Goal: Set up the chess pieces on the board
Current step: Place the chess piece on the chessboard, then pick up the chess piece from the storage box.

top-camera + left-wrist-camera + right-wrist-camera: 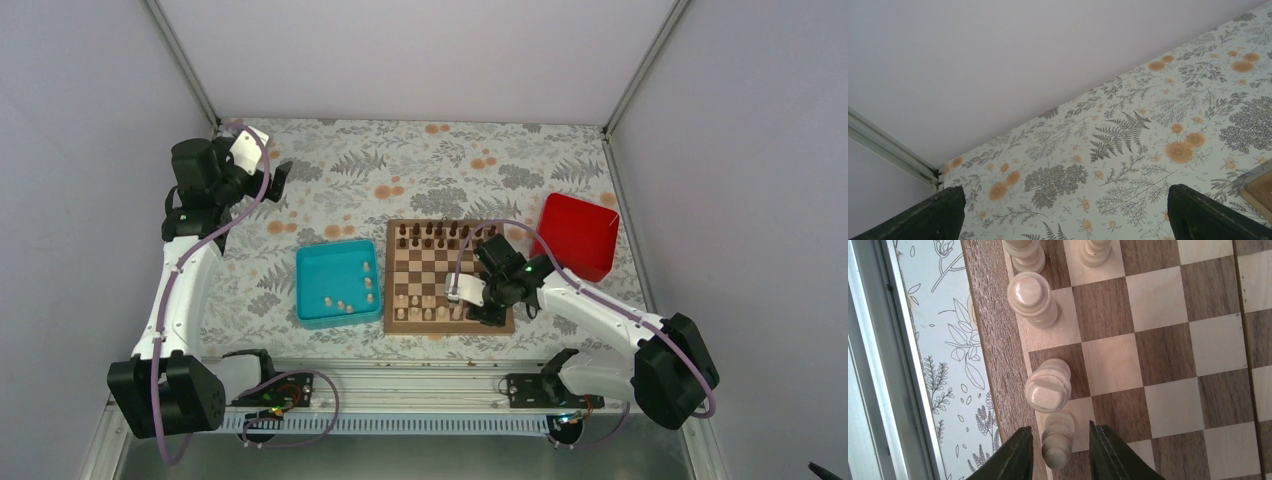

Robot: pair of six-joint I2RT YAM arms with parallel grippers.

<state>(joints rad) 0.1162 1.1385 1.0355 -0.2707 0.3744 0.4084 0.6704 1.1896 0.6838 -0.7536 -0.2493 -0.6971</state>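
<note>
Two arms are bolted at the near edge of the desk (pixel 420 160). The left arm is stretched far toward the back left corner, with its forearm raised steeply. The left gripper (pixel 279 180) is held above the flowered cloth with the jaws fully apart, and nothing is held in it.

The right arm is folded, with the elbow out at the right side. Its wrist is turned down over the near right corner of the board (pixel 448 270). The right gripper (pixel 1059 432) is pointed at the row nearest the board's edge. Its jaws are parted a little and one pale piece (pixel 1057 442) stands upright between them. A thin gap is seen on each side, so this piece is not squeezed.

More pale chess pieces (pixel 415 300) are set on the two near rows of the board. Several others lie in the teal tray (pixel 340 321), which is placed just beside the board on its left. The dark pieces (pixel 440 235) are lined along the far rows. A red box (pixel 578 235) is found near the far right corner of the board.
</note>
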